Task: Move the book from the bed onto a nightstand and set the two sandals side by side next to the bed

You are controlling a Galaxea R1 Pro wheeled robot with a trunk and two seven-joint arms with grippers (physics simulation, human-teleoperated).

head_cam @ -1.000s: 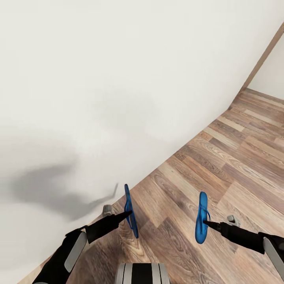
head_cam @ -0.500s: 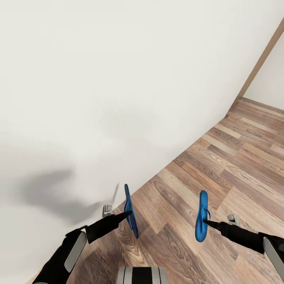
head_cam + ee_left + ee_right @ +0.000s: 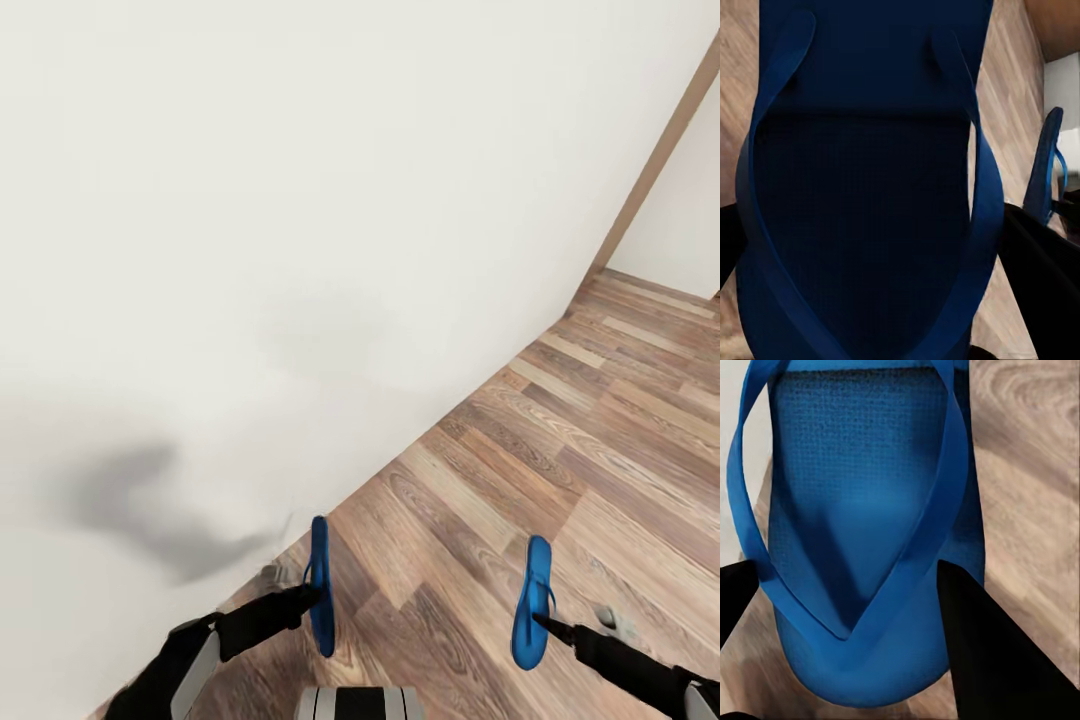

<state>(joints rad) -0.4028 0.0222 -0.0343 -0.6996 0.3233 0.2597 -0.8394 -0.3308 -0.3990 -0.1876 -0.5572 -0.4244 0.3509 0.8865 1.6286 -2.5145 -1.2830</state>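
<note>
A white wall (image 3: pixel 250 250) and plank floor (image 3: pixel 560 430) face you. Each end effector is clamped on a blue sandal: left end effector (image 3: pixel 312 592) on the left sandal (image 3: pixel 320 585), right end effector (image 3: pixel 540 622) on the right sandal (image 3: pixel 533 600). Both have sunk lower since a second ago, but no bed is in view to set them down by.

Two bright blue sandals, left (image 3: pixel 320 585) and right (image 3: pixel 533 602), edge-on, seemingly held off the floor.
</note>
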